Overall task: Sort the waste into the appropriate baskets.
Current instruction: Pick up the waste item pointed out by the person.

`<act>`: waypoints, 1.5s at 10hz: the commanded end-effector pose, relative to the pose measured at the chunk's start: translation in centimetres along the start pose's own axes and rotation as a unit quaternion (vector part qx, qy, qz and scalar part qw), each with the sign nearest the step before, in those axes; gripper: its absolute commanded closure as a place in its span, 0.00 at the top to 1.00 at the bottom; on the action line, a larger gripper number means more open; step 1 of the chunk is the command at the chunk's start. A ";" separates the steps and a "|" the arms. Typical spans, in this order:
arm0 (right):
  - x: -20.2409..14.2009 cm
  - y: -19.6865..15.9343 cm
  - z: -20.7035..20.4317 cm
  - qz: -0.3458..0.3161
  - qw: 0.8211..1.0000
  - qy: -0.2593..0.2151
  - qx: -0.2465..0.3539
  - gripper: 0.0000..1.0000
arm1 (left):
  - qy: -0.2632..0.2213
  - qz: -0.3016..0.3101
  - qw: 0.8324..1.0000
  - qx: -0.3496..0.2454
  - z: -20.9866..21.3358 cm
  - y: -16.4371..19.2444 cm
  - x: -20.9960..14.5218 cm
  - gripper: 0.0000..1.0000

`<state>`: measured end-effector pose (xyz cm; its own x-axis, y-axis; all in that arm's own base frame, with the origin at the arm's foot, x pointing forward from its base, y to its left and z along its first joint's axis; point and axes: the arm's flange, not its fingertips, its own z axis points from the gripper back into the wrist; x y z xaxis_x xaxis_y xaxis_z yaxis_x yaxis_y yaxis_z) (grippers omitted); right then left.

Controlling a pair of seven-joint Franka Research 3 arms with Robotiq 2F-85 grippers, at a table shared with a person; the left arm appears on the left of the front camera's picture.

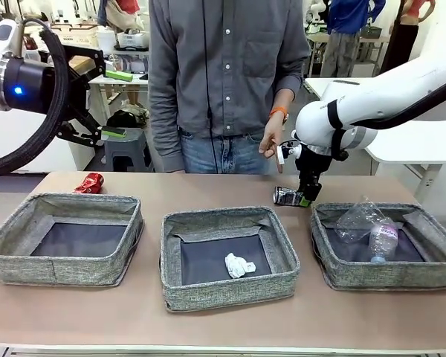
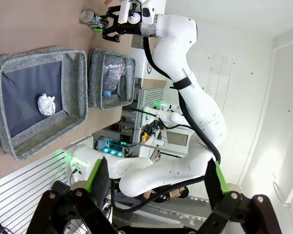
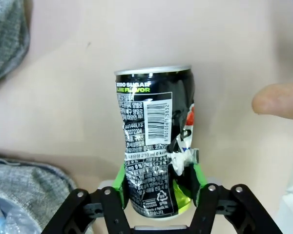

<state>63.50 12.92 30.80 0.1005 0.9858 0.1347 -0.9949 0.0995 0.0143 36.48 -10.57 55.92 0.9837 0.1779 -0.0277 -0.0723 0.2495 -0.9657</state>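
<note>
Right gripper (image 3: 158, 181) pads (image 3: 120, 178) clamped on the end of the dark can (image 3: 155, 139), which lies on the table (image 1: 223, 190) just behind the right basket (image 1: 386, 277). Person's hand (image 1: 271, 141) near it. Left gripper (image 2: 156, 168) fingers wide apart, nothing between them, raised. Red can (image 1: 90, 182) behind left basket (image 1: 59, 269). Tissue (image 1: 238, 265) in middle basket (image 1: 230, 295). Bottle (image 1: 383, 239) and cup (image 1: 357, 219) in right basket.

The crushed dark-silver can (image 3: 154, 126) has its lower end hidden between the right fingers (image 3: 119, 184).

Glossy dented metal can (image 3: 156, 141), rough woven-cloth baskets (image 1: 227, 286), matt table (image 1: 208, 190).
</note>
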 end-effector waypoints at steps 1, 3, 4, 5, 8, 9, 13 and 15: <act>0.5 -0.7 0.1 -0.001 1.000 0.012 0.001 0.03 | -0.005 0.004 1.000 -0.012 -0.2 -0.2 -0.1 1.00; 0.6 -0.6 0.1 -0.001 1.000 0.010 0.000 0.00 | -0.005 0.004 1.000 -0.012 -0.2 -0.2 -0.1 1.00; 0.5 -0.6 0.1 -0.001 1.000 0.008 -0.001 0.00 | -0.005 0.004 1.000 -0.012 -0.2 -0.2 -0.1 1.00; 0.5 -0.6 0.2 -0.003 1.000 -0.002 -0.001 0.00 | -0.005 0.004 1.000 -0.012 -0.2 -0.2 -0.1 1.00; -0.1 0.6 4.2 -0.037 0.999 0.012 -0.037 0.44 | -0.005 0.004 1.000 -0.012 -0.2 -0.2 -0.1 1.00; -0.1 2.3 7.4 -0.067 0.996 0.027 -0.049 0.44 | -0.005 0.004 1.000 -0.012 -0.2 -0.2 -0.1 1.00; 0.6 8.9 14.5 -0.255 0.965 -0.004 -0.064 0.44 | -0.005 0.004 1.000 -0.012 -0.2 -0.2 -0.1 1.00; 4.6 11.5 15.4 -0.441 0.881 -0.073 -0.156 0.44 | -0.005 0.004 1.000 -0.012 -0.2 -0.2 -0.1 1.00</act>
<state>53.82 14.02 47.89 0.6758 0.7113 0.1931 -0.7216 0.6919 -0.0232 36.45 -10.59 55.95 0.9837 0.1776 -0.0265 -0.0711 0.2499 -0.9657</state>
